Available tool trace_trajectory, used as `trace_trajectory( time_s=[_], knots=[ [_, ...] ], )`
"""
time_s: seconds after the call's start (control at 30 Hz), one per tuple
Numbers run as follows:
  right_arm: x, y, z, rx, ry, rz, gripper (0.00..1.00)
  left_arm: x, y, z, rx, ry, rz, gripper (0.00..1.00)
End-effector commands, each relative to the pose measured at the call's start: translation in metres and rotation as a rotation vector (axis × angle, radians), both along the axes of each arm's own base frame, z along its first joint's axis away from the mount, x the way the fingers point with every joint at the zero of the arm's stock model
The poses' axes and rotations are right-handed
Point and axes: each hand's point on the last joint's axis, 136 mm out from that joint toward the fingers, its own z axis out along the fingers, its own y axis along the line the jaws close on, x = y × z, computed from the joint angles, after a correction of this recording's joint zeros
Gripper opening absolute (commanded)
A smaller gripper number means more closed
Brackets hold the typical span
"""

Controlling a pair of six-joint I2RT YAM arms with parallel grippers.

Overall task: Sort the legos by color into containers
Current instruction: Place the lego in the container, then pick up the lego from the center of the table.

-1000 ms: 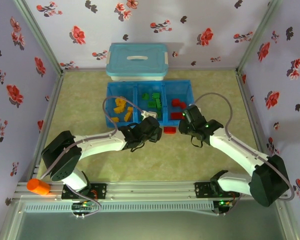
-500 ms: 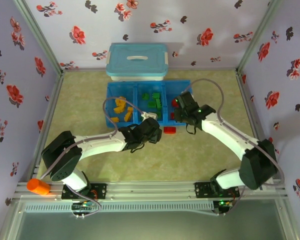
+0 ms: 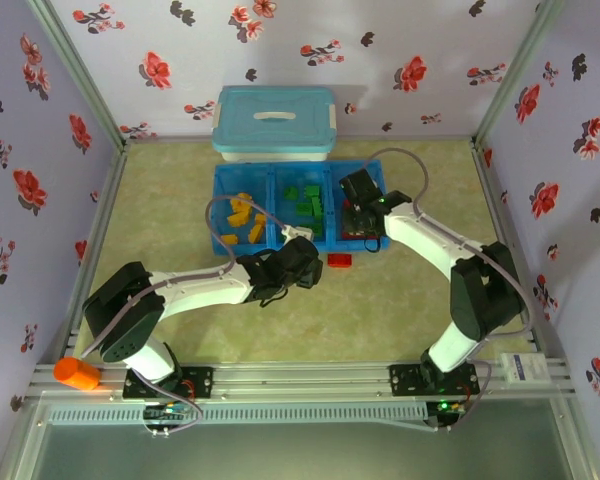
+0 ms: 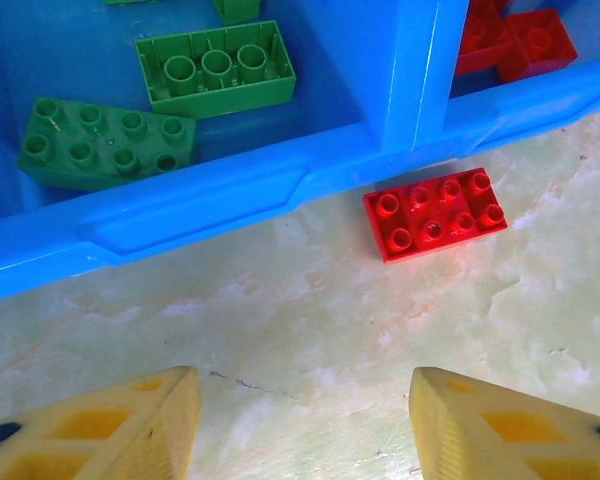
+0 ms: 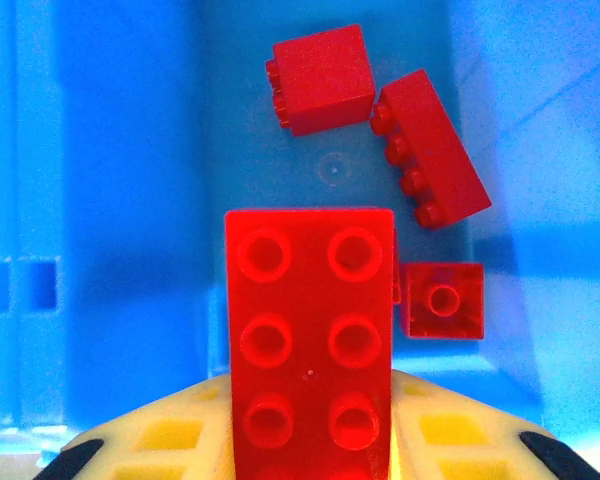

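Note:
The blue tray (image 3: 216, 210) has three containers side by side: yellow legos (image 3: 242, 218) lie in the left one and green legos (image 3: 308, 203) in the middle one. My right gripper (image 3: 357, 197) hangs over the right container, shut on a red lego (image 5: 310, 340) that stands between its fingers. Below it three red legos (image 5: 320, 78) lie on the tray floor (image 5: 120, 200). Another red lego (image 3: 339, 261) lies on the table against the tray's front wall (image 4: 230, 200). My left gripper (image 3: 302, 264) hovers just short of that red lego (image 4: 435, 212), open with nothing between its fingers (image 4: 300, 410).
A light blue lidded box (image 3: 275, 122) with a white handle stands behind the tray. An orange cylinder (image 3: 77, 373) lies on the frame at the near left. Flowered walls close in the table on three sides.
My right arm has moved from the front edge of the right container to further in over it, carrying the red lego. The left arm has stayed put.

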Motion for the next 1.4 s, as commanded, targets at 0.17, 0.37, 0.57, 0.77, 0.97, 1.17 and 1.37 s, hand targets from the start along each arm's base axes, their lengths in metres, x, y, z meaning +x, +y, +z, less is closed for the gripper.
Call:
trace_trajectory(
  time_s=[0.17,0.37,0.57,0.77,0.97,1.17,1.37],
  knots=[
    [0.011,0.002,0.013,0.008,-0.013,0.003,0.73,-0.001,0.002,0.006,-0.019,-0.022,0.021,0.57],
    [0.003,-0.002,0.019,0.032,-0.031,-0.008,0.77,0.0,-0.001,0.003,-0.016,-0.015,0.019,0.58],
    [-0.012,-0.01,0.021,0.063,-0.053,-0.036,0.79,0.002,-0.022,0.002,-0.032,0.01,-0.027,0.77],
    [-0.03,-0.026,0.02,0.064,-0.074,-0.072,0.84,0.008,-0.049,-0.009,-0.039,0.065,-0.038,0.81],
    [-0.045,-0.047,0.028,0.035,-0.118,-0.12,0.92,0.019,-0.068,-0.019,-0.017,0.101,-0.014,0.82],
    [-0.057,-0.073,0.036,0.006,-0.171,-0.192,0.99,0.026,-0.081,-0.033,0.031,0.136,0.003,0.81],
    [-0.064,-0.084,0.033,0.008,-0.174,-0.217,0.99,0.031,-0.088,-0.043,0.076,0.159,0.01,0.81]
  ],
)
